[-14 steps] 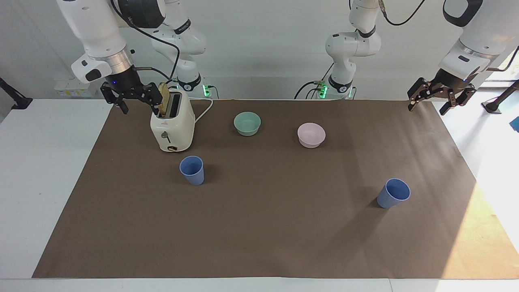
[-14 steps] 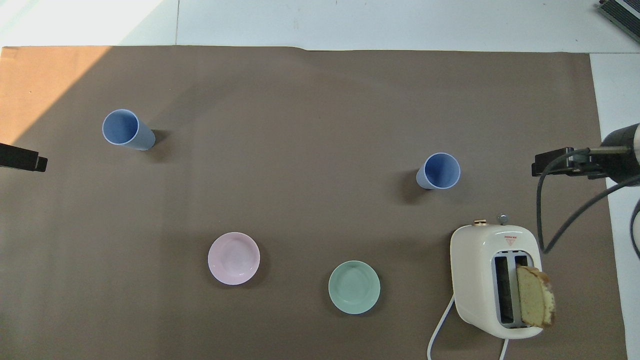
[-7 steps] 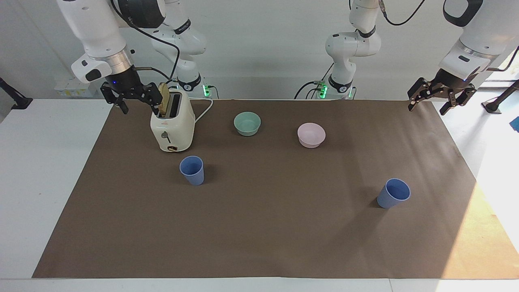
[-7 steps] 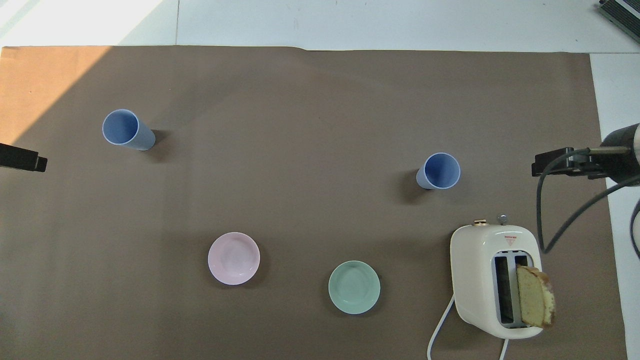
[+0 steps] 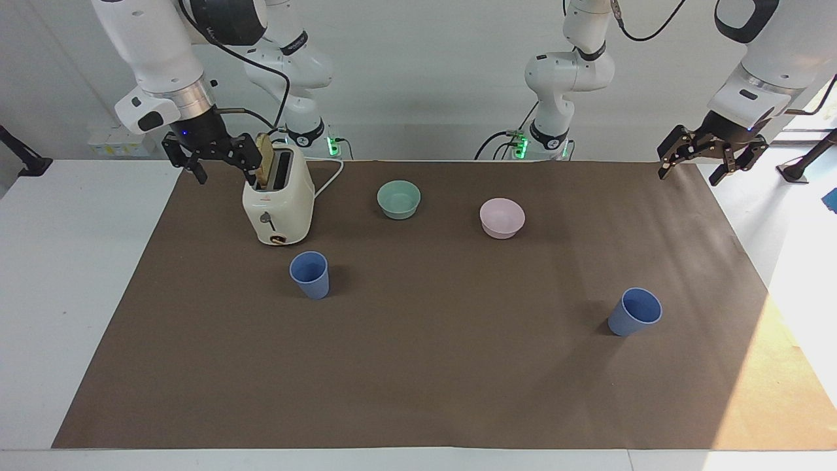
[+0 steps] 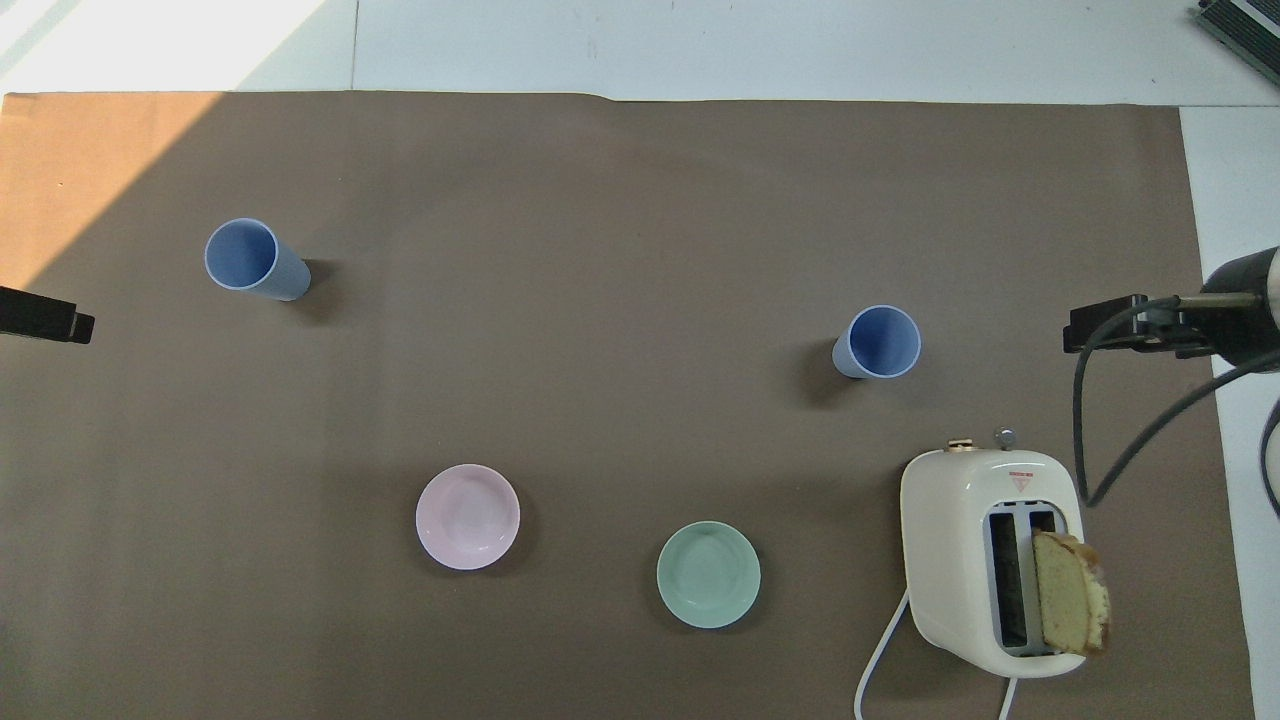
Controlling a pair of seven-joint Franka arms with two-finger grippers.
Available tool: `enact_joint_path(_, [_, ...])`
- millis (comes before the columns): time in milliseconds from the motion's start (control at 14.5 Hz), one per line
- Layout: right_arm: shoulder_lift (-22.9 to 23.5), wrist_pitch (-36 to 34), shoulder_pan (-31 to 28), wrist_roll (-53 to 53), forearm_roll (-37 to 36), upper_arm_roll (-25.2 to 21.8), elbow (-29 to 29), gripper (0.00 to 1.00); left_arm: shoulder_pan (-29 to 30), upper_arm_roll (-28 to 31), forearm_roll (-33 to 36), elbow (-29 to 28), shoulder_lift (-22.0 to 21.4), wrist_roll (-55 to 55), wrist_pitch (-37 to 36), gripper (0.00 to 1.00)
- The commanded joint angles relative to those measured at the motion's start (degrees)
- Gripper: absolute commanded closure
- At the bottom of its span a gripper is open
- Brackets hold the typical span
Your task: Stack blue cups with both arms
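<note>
Two blue cups stand upright and apart on the brown mat. One cup (image 5: 310,275) (image 6: 880,342) stands toward the right arm's end, just farther from the robots than the toaster. The other cup (image 5: 634,312) (image 6: 255,260) stands toward the left arm's end. My right gripper (image 5: 225,171) (image 6: 1100,330) hangs open and empty beside the toaster, over the mat's edge. My left gripper (image 5: 703,171) (image 6: 50,318) hangs open and empty over the mat's corner at its own end. Neither gripper touches a cup.
A cream toaster (image 5: 278,203) (image 6: 990,555) holds a bread slice (image 6: 1070,595), its cord trailing toward the robots. A teal-green bowl (image 5: 399,198) (image 6: 708,574) and a pink bowl (image 5: 502,217) (image 6: 468,516) sit nearer the robots than the cups.
The left gripper has not moved. The cups, bowls and toaster have not moved.
</note>
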Motion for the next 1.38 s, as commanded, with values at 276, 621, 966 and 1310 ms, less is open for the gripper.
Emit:
enact_joint_path(276, [-0.1, 0.1, -0.6, -0.4, 0.9, 0.2, -0.2, 0.0, -0.5, 0.1, 0.4, -1.0, -0.7, 0.1, 2.7, 0.0])
enact_joint_path(621, [-0.1, 0.0, -0.6, -0.4, 0.9, 0.2, -0.2, 0.0, -0.5, 0.1, 0.4, -2.6, -1.1, 0.3, 3.2, 0.0])
enact_joint_path(966, [-0.1, 0.1, -0.6, -0.4, 0.9, 0.2, -0.2, 0.0, -0.4, 0.1, 0.4, -2.9, 0.1, 0.1, 7.6, 0.0])
enact_joint_path(1310, [-0.1, 0.1, -0.6, -0.5, 0.9, 0.2, -0.2, 0.0, 0.3, 0.1, -0.7, -3.0, 4.4, 1.0, 13.8, 0.0])
